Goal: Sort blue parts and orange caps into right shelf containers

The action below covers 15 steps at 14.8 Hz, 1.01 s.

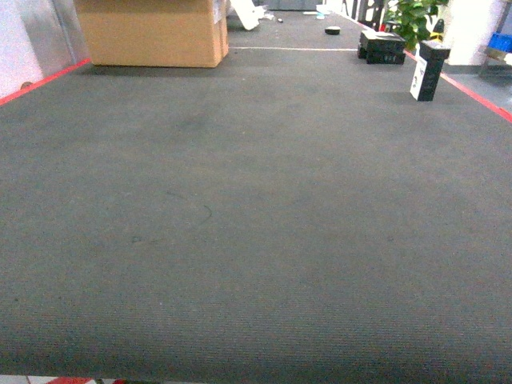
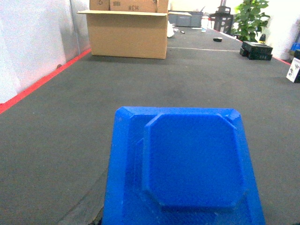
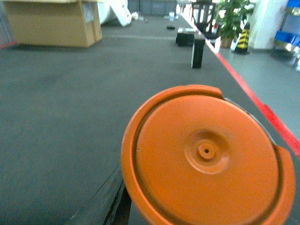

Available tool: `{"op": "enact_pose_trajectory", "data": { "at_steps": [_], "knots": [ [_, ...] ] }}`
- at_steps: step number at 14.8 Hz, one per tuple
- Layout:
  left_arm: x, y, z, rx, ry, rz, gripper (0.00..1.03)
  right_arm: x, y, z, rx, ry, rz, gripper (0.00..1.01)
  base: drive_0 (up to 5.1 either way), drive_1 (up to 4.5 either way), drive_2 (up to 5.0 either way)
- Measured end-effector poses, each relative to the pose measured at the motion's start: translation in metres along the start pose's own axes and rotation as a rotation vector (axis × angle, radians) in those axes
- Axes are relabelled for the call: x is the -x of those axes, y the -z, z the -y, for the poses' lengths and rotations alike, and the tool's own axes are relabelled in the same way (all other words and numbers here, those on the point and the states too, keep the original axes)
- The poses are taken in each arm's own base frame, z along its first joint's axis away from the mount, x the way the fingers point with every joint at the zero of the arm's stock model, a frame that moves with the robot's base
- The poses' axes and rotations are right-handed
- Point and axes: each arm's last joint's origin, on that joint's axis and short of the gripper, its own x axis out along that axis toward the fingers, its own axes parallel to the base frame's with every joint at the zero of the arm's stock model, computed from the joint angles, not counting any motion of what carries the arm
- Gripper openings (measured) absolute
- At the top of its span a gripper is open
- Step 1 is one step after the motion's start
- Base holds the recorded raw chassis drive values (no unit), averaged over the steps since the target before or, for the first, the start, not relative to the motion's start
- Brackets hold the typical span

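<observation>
Blue plastic fills the lower half of my left wrist view: a blue part (image 2: 187, 164) with a raised octagonal panel on a flat base, tilted up toward the camera. It hides most of the left hand, so I cannot tell how far those fingers are spread, but they most likely grip it.

My right wrist view shows an orange cap (image 3: 206, 157), round with a small hub at its centre, close to the lens. It probably sits at the right hand, though that hand is mostly covered too and I can't tell how far open it is; it most likely grips the cap.

From the head camera I see dark grey carpeted floor (image 1: 256, 240), a cardboard box (image 1: 152, 32) at the far left, and a red line (image 1: 44, 82) along the edge.
</observation>
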Motion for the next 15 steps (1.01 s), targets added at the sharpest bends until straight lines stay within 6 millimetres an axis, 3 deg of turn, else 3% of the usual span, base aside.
{"op": "enact_pose_trajectory", "data": {
  "at_steps": [7, 15],
  "knots": [
    [0.016, 0.016, 0.0, 0.0, 0.0, -0.019, 0.43, 0.006, 0.008, 0.0, 0.0, 0.0, 0.039, 0.45, 0.0, 0.0, 0.0],
    [0.016, 0.014, 0.0, 0.0, -0.001, -0.002, 0.43, 0.006, 0.008, 0.0, 0.0, -0.001, 0.039, 0.45, 0.0, 0.0, 0.0]
  ]
}}
